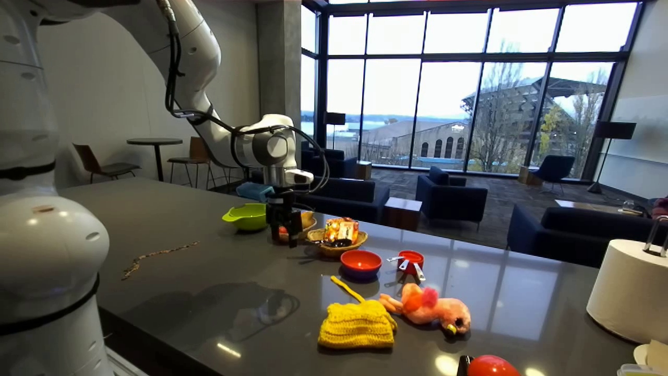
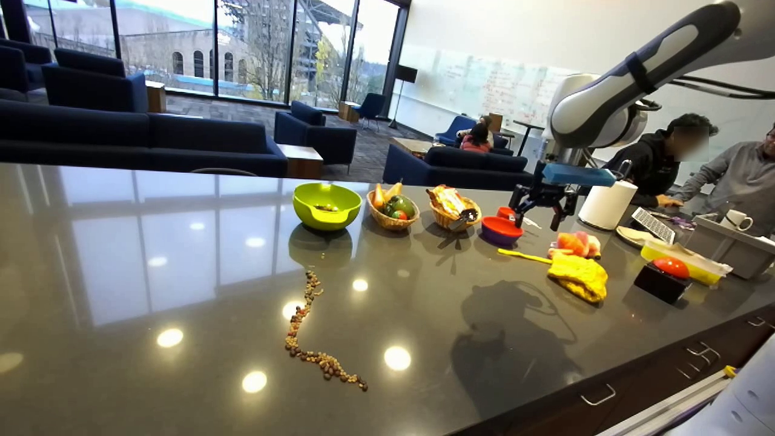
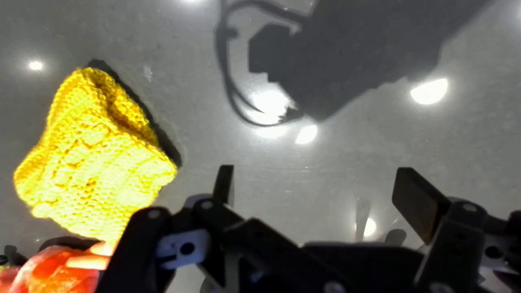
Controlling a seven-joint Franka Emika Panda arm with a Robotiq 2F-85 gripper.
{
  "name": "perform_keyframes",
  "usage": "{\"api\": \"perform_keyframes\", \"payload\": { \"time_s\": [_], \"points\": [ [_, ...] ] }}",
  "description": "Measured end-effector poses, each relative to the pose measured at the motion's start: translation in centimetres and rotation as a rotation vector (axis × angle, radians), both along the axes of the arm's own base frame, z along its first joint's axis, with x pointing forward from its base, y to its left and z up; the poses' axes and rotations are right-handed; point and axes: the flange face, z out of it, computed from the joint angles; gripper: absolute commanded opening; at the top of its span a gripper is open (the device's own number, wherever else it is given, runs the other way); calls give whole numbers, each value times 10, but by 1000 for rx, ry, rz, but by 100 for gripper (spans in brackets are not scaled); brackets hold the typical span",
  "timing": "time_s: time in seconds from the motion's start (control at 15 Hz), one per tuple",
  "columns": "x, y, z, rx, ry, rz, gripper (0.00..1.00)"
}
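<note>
One robot arm (image 1: 197,55), arched over the counter (image 1: 172,219); hand (image 3: 315,187) pointing down, spread wide, near yellow knitted cloth (image 3: 93,158)

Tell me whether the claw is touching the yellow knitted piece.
Apart: in an exterior view, counter shows between the claw and the yellow knitted piece.

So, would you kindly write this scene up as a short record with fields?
Grasping part: gripper, open, nothing held
Position: above the gray counter
Nearest in the wrist view: yellow knitted piece, untouched
Close to that piece: pink plush toy
Bowls: green bowl; red-and-purple bowl
Baskets: produce basket; package basket
Also on the counter: red measuring cups; line of small bean-like pieces; red-domed black box; paper towel roll
</note>
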Motion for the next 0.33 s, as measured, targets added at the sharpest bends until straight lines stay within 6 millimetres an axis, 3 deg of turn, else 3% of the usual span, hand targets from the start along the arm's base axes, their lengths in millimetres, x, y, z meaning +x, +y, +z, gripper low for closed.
{"api": "perform_keyframes", "payload": {
  "time_s": [0.33],
  "points": [
    [-1, 24, 11, 15, -7, 123, 100]
  ]
}}
